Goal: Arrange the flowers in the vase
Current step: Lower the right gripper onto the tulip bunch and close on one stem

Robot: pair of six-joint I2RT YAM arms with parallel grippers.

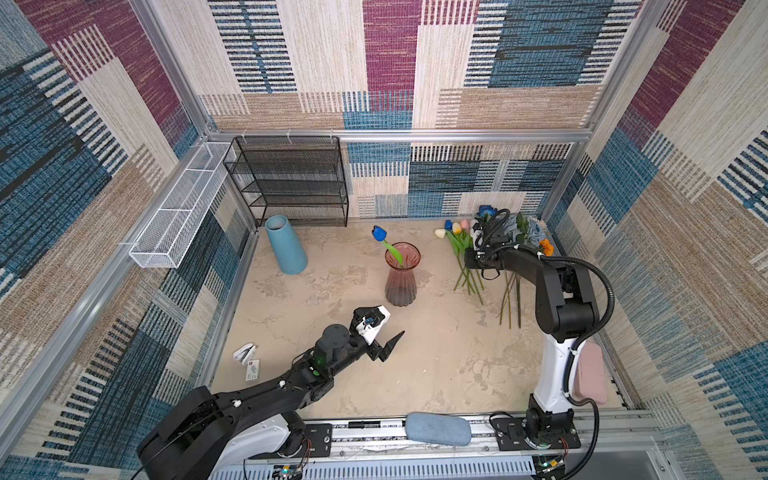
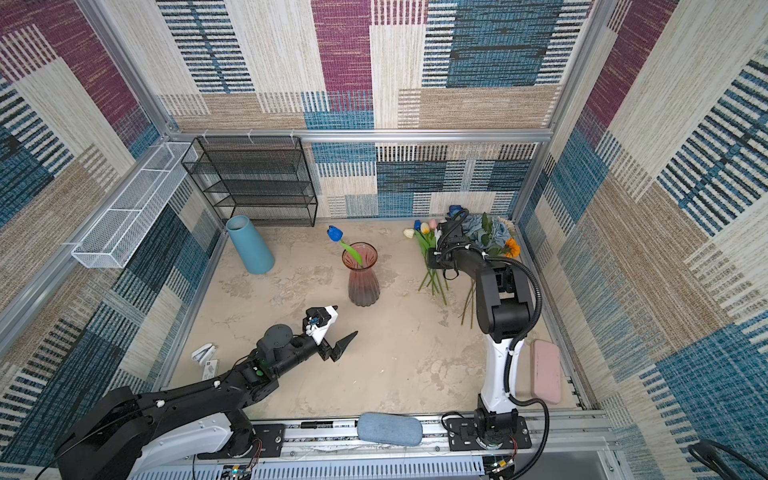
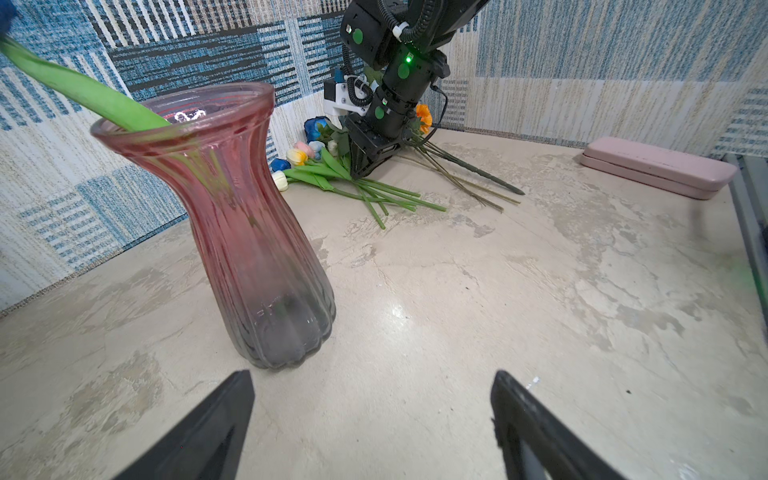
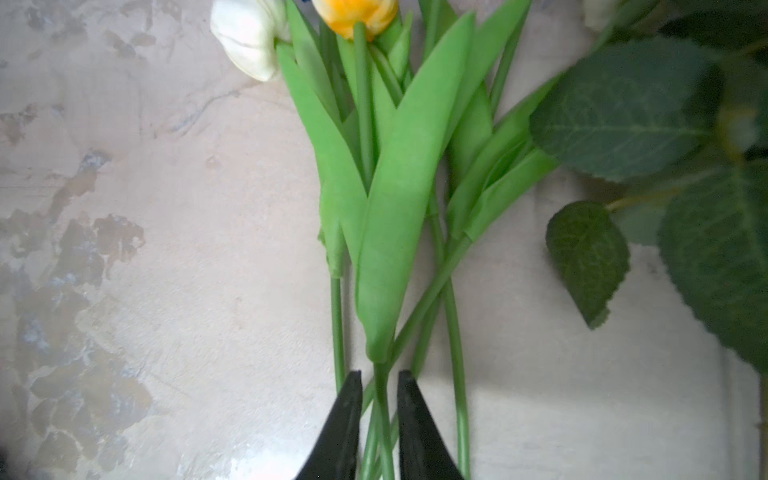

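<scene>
Right wrist view gives you only a part: the white tulip (image 4: 249,37) and the yellow tulip (image 4: 355,12) are cut off by the edge, and the dark veined leaves (image 4: 623,112) are blurred. The right gripper (image 4: 379,376) stands a little parted. Smooth green stems of the flowers (image 4: 395,199), lying on the mottled beige table (image 3: 498,291), pass through the gap and are not pressed. In both top views you cannot make out its jaws. The left gripper (image 3: 372,374) is spread wide and empty, near the ribbed pink glass vase (image 3: 249,249), which holds one blue tulip (image 1: 379,233).
</scene>
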